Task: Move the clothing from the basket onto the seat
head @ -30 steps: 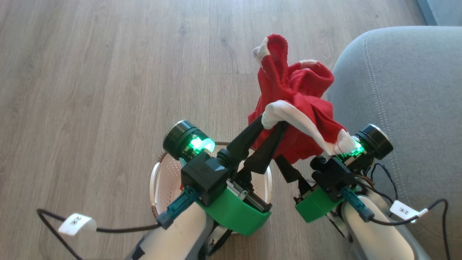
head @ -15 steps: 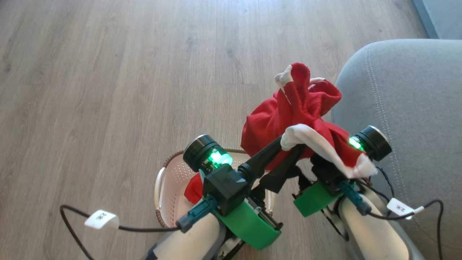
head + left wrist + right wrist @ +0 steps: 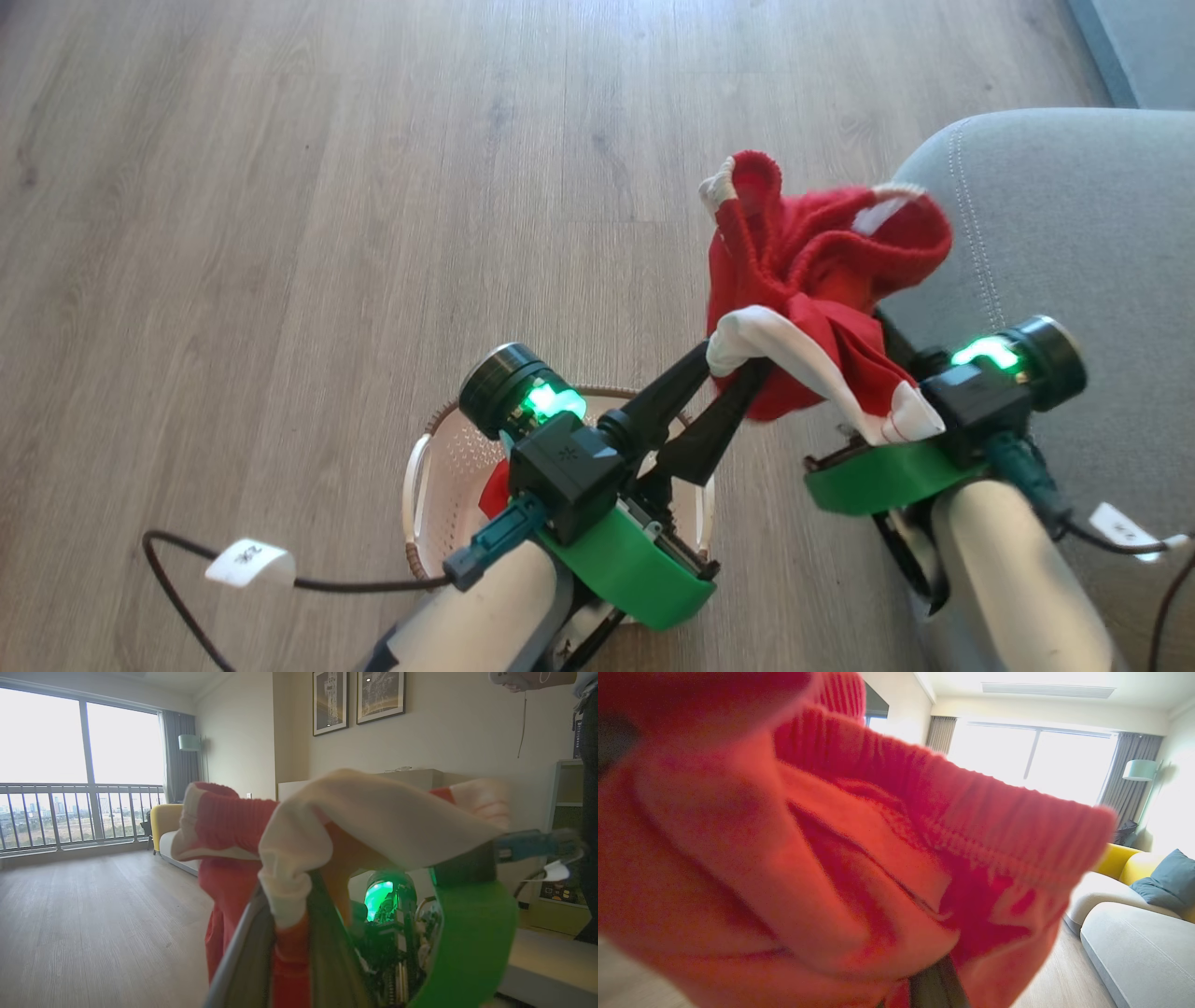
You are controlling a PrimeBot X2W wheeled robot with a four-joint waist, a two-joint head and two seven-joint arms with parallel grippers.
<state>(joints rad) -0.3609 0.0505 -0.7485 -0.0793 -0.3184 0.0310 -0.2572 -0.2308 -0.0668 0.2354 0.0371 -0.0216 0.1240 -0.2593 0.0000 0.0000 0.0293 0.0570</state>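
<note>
Pale grey-brown wood-look planks make up the floor [image 3: 280,187], their grain running up the head view. At the right rises the seat [image 3: 1074,233], a broad grey woven-fabric form with a rounded edge and a pale stitched seam. The left wrist view opens onto a bright living room: a tall window [image 3: 79,742] with a balcony railing, a grey curtain, a floor lamp [image 3: 189,742], a yellow armchair [image 3: 163,816] and two framed pictures [image 3: 357,697] on a cream wall. A person's hand [image 3: 511,679] holds a pale controller at the top right corner. The basket [image 3: 439,439] stands on the floor under the left arm, well apart from the seat. It is cream perforated plastic with rounded corners and a brown braided rim, and some red fabric [image 3: 495,490] lies inside it. The clothing [image 3: 812,271] is up in the air between the two arms, a soft bright red bundle with ribbed knit bands and a white cuff. In the head view its far fold overlaps the seat's rounded edge, but whether it touches cannot be told. The left hand [image 3: 733,366] is clamped on the clothing, the white cuff folded over the tips of its long dark fingers. The right hand [image 3: 901,350] is clenched and buried under the red cloth, one dark finger [image 3: 934,982] showing. Whether it pinches any fabric cannot be told.
</note>
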